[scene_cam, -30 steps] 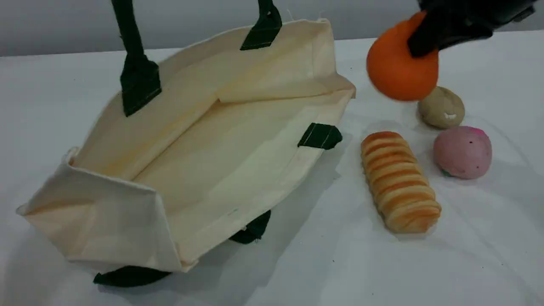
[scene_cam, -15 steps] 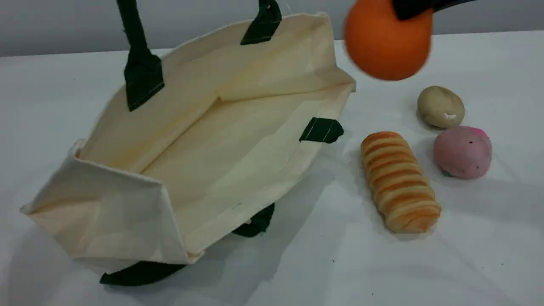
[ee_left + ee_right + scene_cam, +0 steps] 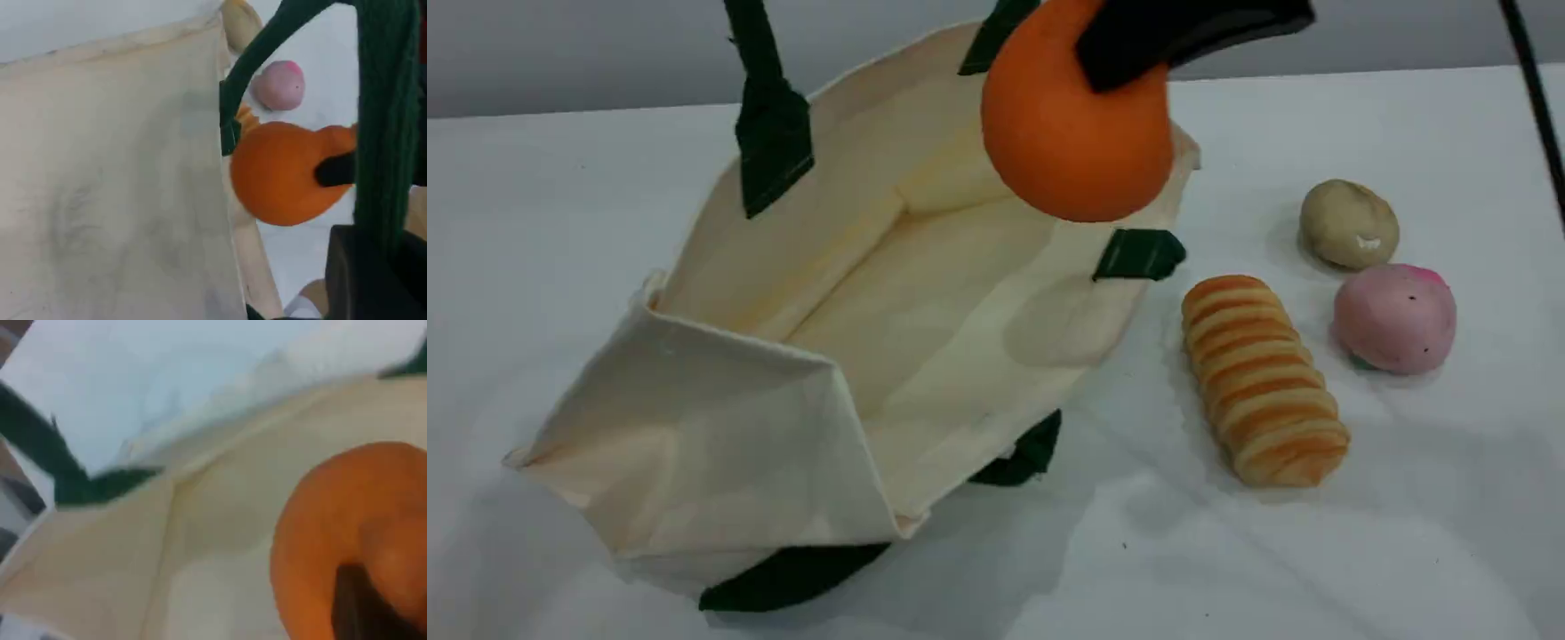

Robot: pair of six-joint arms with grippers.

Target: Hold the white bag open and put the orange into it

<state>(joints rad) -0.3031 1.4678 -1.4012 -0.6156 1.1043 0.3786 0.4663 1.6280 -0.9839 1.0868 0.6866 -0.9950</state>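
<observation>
The white bag (image 3: 694, 427) lies on the table's left half with its mouth held open, one dark green handle (image 3: 769, 116) pulled taut upward out of the scene view. In the left wrist view that handle (image 3: 387, 120) runs down into my left gripper (image 3: 373, 273), which is shut on it. The orange (image 3: 1067, 151) hangs above the bag's right rim, with my right gripper (image 3: 1116, 58) shut on it from above. The right wrist view shows the orange (image 3: 347, 513) over the bag's cream inside (image 3: 200, 540), a dark fingertip (image 3: 357, 600) pressed into it.
Right of the bag lie a ridged bread loaf (image 3: 1263, 382), a pink round fruit (image 3: 1394, 316) and a beige lump (image 3: 1349, 222). The bag's other green handle (image 3: 783, 578) sticks out from under its near side. A black cable (image 3: 1534, 89) crosses the top right corner.
My right gripper has carried the orange up and to the left, from above the foods to over the bag's right rim. The bag and its raised handle have shifted to the right.
</observation>
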